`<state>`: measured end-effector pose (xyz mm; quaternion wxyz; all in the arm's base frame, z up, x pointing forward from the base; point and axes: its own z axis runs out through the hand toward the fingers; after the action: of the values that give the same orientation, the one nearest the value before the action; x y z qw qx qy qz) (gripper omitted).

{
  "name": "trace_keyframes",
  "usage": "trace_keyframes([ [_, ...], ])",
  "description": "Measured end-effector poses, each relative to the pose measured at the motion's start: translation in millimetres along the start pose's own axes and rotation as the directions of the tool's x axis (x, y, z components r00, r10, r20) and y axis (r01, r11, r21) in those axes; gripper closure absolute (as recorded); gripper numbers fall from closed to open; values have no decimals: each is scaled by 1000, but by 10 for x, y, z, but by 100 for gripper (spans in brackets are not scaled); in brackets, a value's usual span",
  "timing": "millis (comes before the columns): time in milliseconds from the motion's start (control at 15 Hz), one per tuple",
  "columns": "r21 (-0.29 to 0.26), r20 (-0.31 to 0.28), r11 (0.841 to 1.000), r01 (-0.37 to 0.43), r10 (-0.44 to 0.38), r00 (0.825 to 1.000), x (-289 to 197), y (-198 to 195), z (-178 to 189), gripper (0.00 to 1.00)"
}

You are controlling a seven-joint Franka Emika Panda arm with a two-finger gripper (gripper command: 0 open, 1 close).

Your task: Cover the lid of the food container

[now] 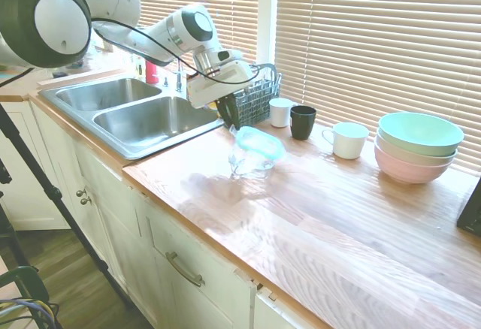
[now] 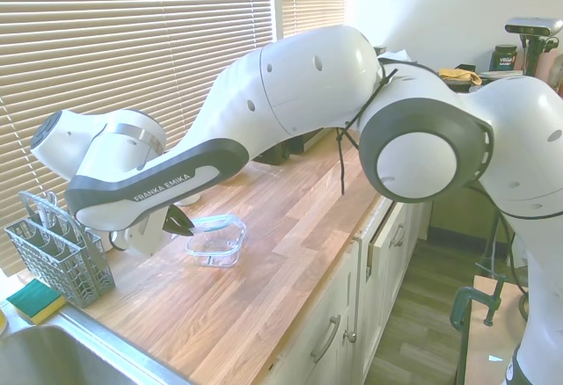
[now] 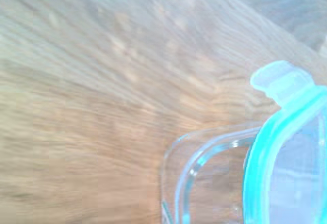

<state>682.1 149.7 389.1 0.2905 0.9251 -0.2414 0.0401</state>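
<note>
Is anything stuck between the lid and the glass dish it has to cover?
Nothing visible is. The lid already rests on the food container, skewed so one corner of the dish stays uncovered in the wrist view. The gripper holds the lid by its edge.

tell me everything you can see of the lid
The lid is a flat rounded rectangle with a teal rim, a pale translucent centre and clear snap tabs, plastic by the look of it. It lies askew and slightly tilted on the clear glass food container on the wooden counter, leaving one corner of the dish uncovered in the wrist view. Nothing else but the gripper touches it.
</note>
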Motion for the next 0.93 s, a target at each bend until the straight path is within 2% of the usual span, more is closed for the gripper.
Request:
trace_keyframes([
  [400, -44, 0, 999, -5, 5, 1000, -202, -113, 274, 100],
  [933, -38, 4, 999, -21, 21, 1000, -245, -157, 349, 100],
])
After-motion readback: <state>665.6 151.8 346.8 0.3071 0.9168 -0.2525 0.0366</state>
